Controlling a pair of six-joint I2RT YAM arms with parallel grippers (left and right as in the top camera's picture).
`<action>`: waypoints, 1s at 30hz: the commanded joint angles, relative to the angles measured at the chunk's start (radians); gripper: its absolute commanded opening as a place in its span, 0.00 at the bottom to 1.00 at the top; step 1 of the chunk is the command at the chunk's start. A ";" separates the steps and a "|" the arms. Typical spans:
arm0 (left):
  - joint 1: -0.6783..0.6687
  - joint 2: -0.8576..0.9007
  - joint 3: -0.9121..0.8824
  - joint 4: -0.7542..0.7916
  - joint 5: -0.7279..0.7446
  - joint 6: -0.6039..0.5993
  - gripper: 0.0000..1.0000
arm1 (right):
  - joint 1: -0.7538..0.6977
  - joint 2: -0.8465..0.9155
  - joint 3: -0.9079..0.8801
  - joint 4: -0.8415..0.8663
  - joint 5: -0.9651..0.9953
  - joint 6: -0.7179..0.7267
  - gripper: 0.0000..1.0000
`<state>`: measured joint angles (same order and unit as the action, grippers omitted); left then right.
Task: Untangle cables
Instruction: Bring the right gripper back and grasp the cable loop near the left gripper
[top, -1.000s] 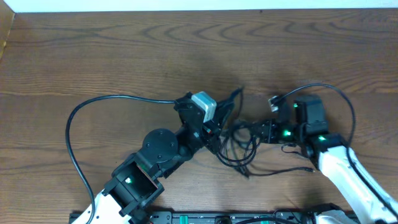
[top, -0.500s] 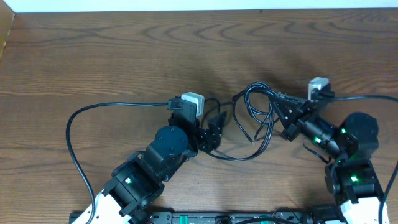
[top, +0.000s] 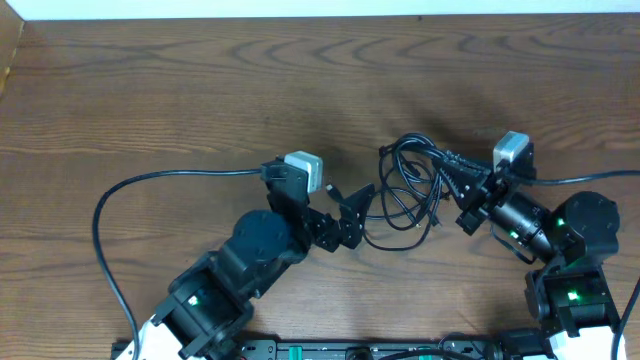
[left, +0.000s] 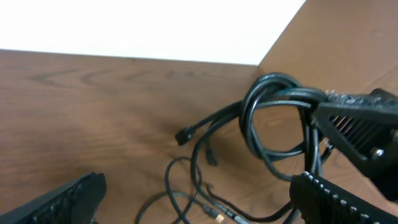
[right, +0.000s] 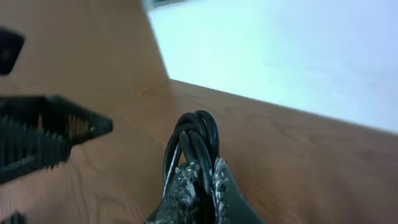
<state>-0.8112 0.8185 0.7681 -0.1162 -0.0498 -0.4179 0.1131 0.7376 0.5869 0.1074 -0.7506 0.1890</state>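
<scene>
The cables (top: 403, 196) are thin black cords bunched in loops at the table's middle right. My right gripper (top: 447, 166) is shut on several of their loops; in the right wrist view the loops (right: 196, 132) rise out of the closed jaws (right: 199, 173). My left gripper (top: 357, 214) stands open just left of the bunch, with nothing held. The left wrist view shows its two fingers wide apart (left: 196, 185), thin cord strands (left: 186, 186) hanging in the air between them, and the looped cables (left: 273, 118) hanging from the right gripper (left: 360, 124).
A thick black arm cable (top: 105, 215) curves over the table at the left. The wooden table (top: 200, 80) ends at a white edge at the back. One finger of the left gripper (right: 46, 134) shows at the left of the right wrist view.
The left gripper has opened, let go of the cables and drawn back slightly. The right gripper swung right with the looped cables and still holds them.
</scene>
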 joint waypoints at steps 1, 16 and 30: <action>0.005 -0.026 0.015 0.016 0.026 0.017 0.98 | -0.005 -0.009 0.000 0.044 -0.135 -0.071 0.01; 0.005 -0.010 0.015 0.102 0.348 -0.207 0.98 | -0.005 -0.009 0.000 0.178 -0.155 0.082 0.01; 0.002 0.121 0.015 0.291 0.443 -0.490 0.98 | 0.006 -0.009 0.000 0.208 -0.132 0.251 0.01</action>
<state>-0.8116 0.9134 0.7685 0.1478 0.3511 -0.8692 0.1135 0.7372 0.5861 0.3061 -0.8833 0.3943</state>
